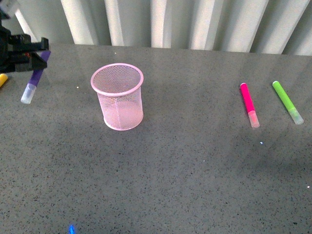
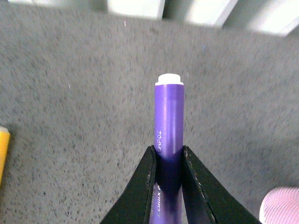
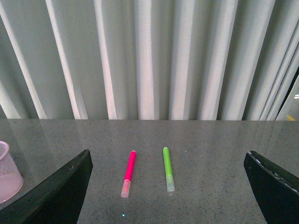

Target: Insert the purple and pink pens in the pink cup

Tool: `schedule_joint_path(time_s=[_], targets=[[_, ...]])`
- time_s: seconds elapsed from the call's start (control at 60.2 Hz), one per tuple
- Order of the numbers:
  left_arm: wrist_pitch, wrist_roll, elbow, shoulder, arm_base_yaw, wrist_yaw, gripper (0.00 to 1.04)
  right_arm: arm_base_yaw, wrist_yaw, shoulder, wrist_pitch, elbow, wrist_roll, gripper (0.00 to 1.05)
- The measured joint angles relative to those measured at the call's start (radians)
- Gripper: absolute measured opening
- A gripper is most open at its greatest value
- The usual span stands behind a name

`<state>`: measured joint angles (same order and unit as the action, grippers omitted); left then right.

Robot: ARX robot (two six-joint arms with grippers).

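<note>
My left gripper (image 1: 38, 58) is shut on the purple pen (image 1: 34, 80) and holds it tilted above the table at the far left, clear cap lowest. In the left wrist view the pen (image 2: 168, 121) sits clamped between the black fingers (image 2: 140, 186). The pink cup (image 1: 118, 96) stands upright to the right of that gripper; its rim shows in the left wrist view (image 2: 282, 205). The pink pen (image 1: 248, 104) lies on the table at the right, also in the right wrist view (image 3: 129, 171). My right gripper (image 3: 170, 186) is open and empty, well back from the pink pen.
A lime green marker (image 1: 287, 102) lies right of the pink pen, also in the right wrist view (image 3: 167, 169). A yellow marker (image 1: 2, 79) lies at the far left edge, below the left gripper. A pleated white curtain (image 1: 195, 22) hangs behind the grey table (image 1: 185, 165).
</note>
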<state>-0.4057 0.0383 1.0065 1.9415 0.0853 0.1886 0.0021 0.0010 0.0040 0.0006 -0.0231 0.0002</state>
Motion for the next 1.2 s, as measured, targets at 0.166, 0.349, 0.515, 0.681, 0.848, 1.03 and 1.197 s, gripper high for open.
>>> schedule_joint_path(time_s=[0.166,0.349,0.515,0.681,0.848,1.03,1.197], targets=[[-0.286,0.155,-0.120,-0.070,-0.059,-0.092,0.12,0.000,0.000,0.000,0.000,0.000,0.000,0.98],[-0.650,0.271,-0.272,-0.090,-0.232,-0.250,0.12,0.000,0.000,0.000,0.000,0.000,0.000,0.98],[-0.780,0.311,-0.311,-0.091,-0.357,-0.360,0.12,0.000,0.000,0.000,0.000,0.000,0.000,0.98],[-0.862,0.281,-0.316,-0.036,-0.431,-0.435,0.12,0.000,0.000,0.000,0.000,0.000,0.000,0.98],[-0.863,0.277,-0.314,0.032,-0.447,-0.455,0.12,0.000,0.000,0.000,0.000,0.000,0.000,0.98],[-0.861,0.277,-0.293,0.073,-0.449,-0.470,0.12,0.000,0.000,0.000,0.000,0.000,0.000,0.98],[-0.845,0.288,-0.283,0.084,-0.453,-0.473,0.12,0.000,0.000,0.000,0.000,0.000,0.000,0.98]])
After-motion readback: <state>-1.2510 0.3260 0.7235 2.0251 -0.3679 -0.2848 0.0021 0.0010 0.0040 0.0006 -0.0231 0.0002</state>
